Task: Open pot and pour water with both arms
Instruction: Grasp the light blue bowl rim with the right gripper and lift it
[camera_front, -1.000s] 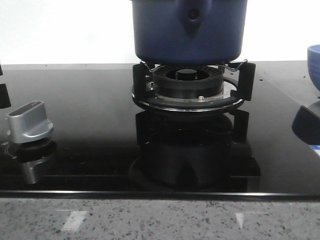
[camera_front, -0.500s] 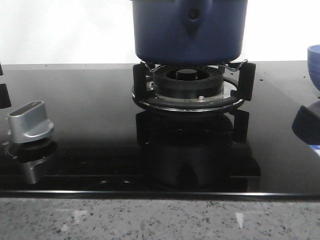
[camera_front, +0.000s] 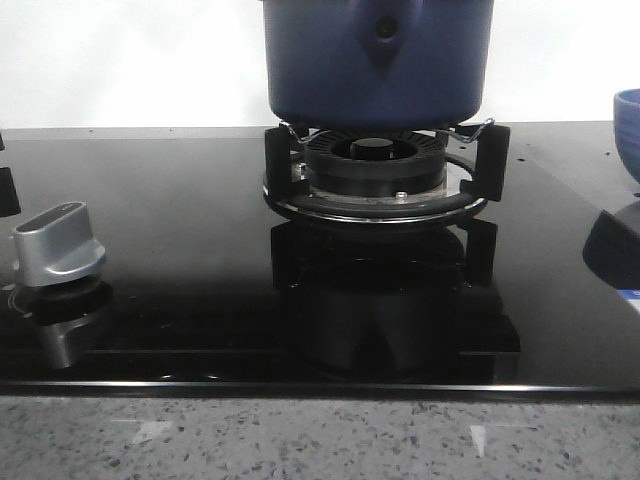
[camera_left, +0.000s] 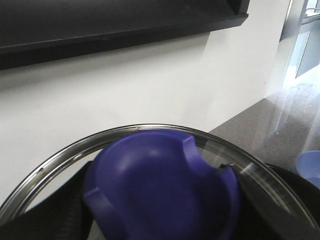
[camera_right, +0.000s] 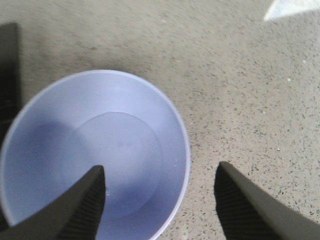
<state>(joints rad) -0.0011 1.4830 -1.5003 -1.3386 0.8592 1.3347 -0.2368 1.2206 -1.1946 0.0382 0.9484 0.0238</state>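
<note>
Navy-blue matte round pot (camera_front: 378, 60) sat on the black burner grate (camera_front: 385, 175), top centre. I held my right gripper (camera_right: 160, 200) spread astride the pale-blue bowl's (camera_right: 90, 150) rim; the left's grip I couldn't tell.

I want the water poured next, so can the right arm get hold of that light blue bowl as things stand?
Probably yes. The right gripper hangs open right above the bowl, one finger inside the rim and the other over the stone counter outside it. Nothing lies between them and the bowl's wall.
</note>
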